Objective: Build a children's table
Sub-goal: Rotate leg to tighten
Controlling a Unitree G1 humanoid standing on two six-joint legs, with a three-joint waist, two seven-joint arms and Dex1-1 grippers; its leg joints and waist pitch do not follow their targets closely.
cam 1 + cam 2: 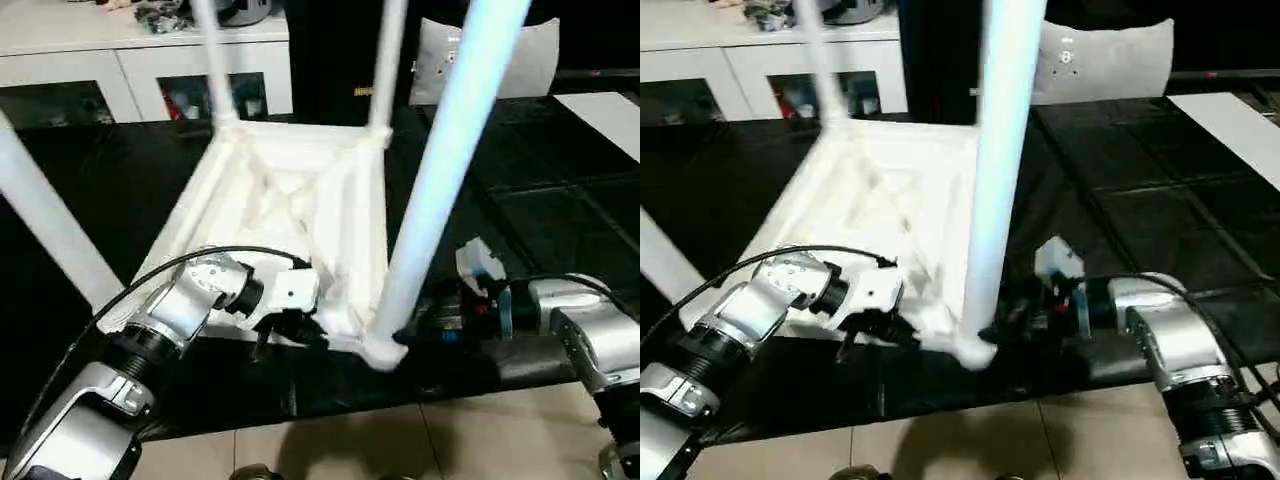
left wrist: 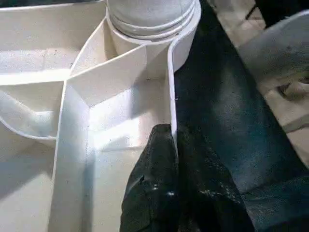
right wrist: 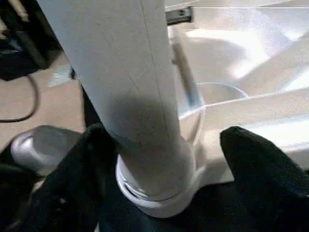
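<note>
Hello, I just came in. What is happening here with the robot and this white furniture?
A two-armed humanoid robot is assembling an all-white plastic children's table, which lies upside down on a black-covered work table with its tapered tubular legs pointing up. The left gripper is shut on the near rim of the tabletop. The right gripper stands open on either side of the base of the nearest leg, which sits in its corner socket.

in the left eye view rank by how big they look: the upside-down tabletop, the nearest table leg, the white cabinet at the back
1. Tabletop, the widest white area.
2. Nearest table leg, long, but it stands close to the camera, which enlarges it, so its place is unsure.
3. White cabinet, partly cut off at the picture's edge and far back.
</note>
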